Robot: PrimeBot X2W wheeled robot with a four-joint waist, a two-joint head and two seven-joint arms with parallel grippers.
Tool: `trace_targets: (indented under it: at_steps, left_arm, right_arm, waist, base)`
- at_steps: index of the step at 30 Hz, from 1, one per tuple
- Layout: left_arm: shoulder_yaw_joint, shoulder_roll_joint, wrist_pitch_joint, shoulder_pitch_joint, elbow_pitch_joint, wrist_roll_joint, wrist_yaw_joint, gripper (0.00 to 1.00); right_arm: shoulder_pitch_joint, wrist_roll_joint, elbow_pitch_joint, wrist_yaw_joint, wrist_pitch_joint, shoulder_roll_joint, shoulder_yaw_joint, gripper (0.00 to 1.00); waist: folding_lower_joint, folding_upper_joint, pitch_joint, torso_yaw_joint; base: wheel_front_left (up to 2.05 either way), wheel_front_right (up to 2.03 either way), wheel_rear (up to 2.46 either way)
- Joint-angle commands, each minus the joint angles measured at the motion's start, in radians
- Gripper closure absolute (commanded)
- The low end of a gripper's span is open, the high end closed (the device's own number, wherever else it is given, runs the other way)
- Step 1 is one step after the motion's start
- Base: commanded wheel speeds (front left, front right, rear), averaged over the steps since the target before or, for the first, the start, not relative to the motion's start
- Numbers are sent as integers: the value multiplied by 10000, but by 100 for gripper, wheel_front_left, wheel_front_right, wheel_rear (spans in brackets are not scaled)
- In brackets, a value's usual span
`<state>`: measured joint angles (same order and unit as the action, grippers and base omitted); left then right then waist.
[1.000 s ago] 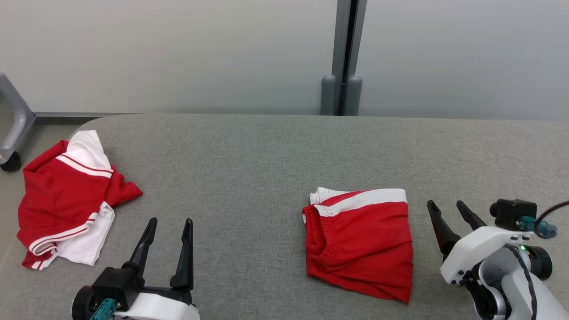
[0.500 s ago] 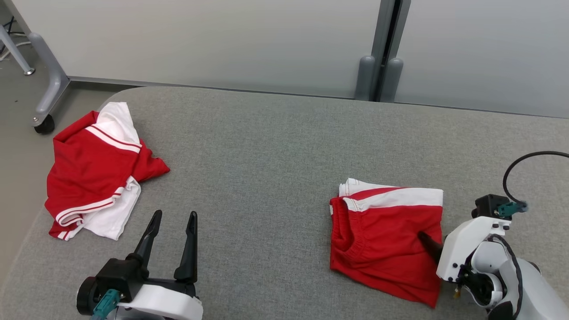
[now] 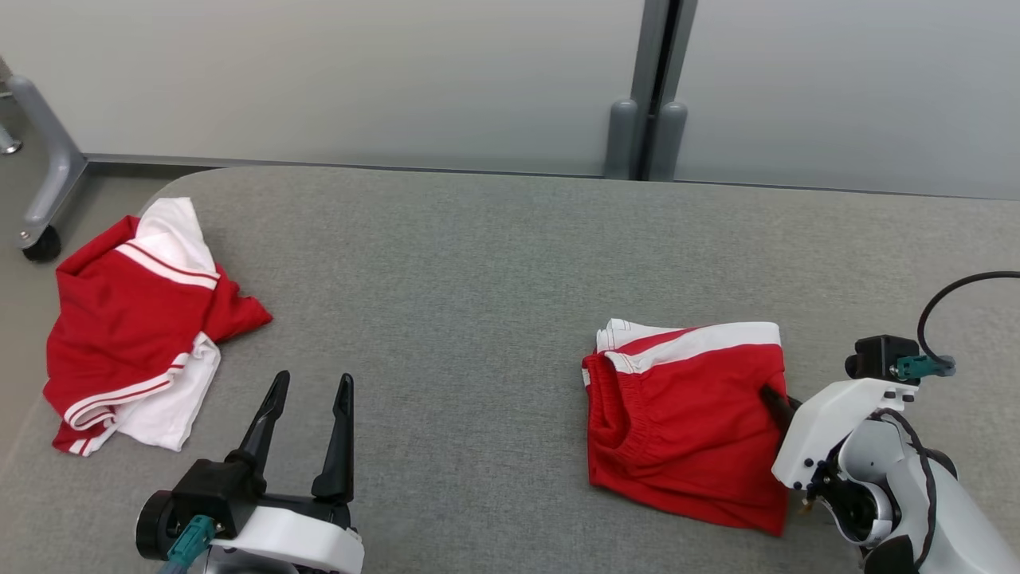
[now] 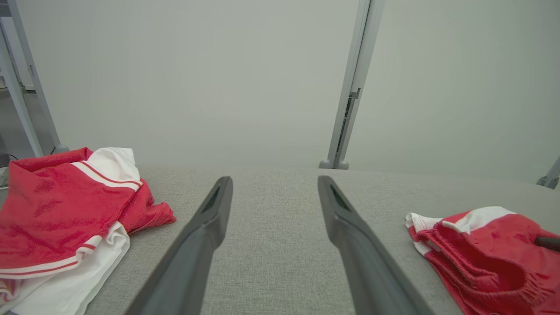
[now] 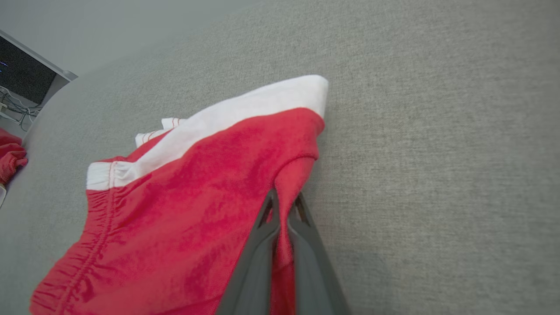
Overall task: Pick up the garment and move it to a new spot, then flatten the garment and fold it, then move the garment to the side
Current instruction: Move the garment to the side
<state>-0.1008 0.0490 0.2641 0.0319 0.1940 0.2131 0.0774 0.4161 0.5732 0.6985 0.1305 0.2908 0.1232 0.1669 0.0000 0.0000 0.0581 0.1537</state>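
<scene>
Folded red shorts (image 3: 685, 422) with a white band and an elastic waist lie on the grey table at the right. My right gripper (image 3: 771, 395) is shut on the shorts' right edge; in the right wrist view its fingers (image 5: 262, 227) pinch a raised fold of the red cloth (image 5: 210, 205). My left gripper (image 3: 309, 387) stands open near the table's front left, with nothing between its fingers (image 4: 210, 218). The shorts (image 4: 485, 245) lie well to its right.
A second red and white garment (image 3: 135, 327) lies crumpled at the table's left edge, also seen as a red and white heap (image 4: 57, 218). A grey frame leg with a castor (image 3: 40, 239) stands on the floor at far left. A wall post (image 3: 649, 88) rises behind the table (image 3: 446, 271).
My right gripper has moved in from beside the shorts and closed on their right edge, lifting a fold. The head camera shifted. The left gripper has stayed put.
</scene>
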Motion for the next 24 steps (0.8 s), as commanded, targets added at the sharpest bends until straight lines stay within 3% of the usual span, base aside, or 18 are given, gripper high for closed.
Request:
trace_targets:
  at_steps: [1,11,24]
  left_arm:
    - [-46,28,0,176,-74,-18,37,0]
    - [-454,37,2,208,-310,128,161,0]
    - [-987,34,0,803,-236,-12,283,0]
  right_arm:
    - [-43,87,-79,4,-210,162,29,100]
    - [-161,279,-429,4,-444,616,417,100]
    - [58,620,-1147,6,-718,932,652,100]
  waist:
    - [0,0,-97,-385]
    - [0,0,-259,-2092]
    - [0,0,321,-4190]
  base:
    - [0,0,0]
    - [0,0,0]
    - [0,0,0]
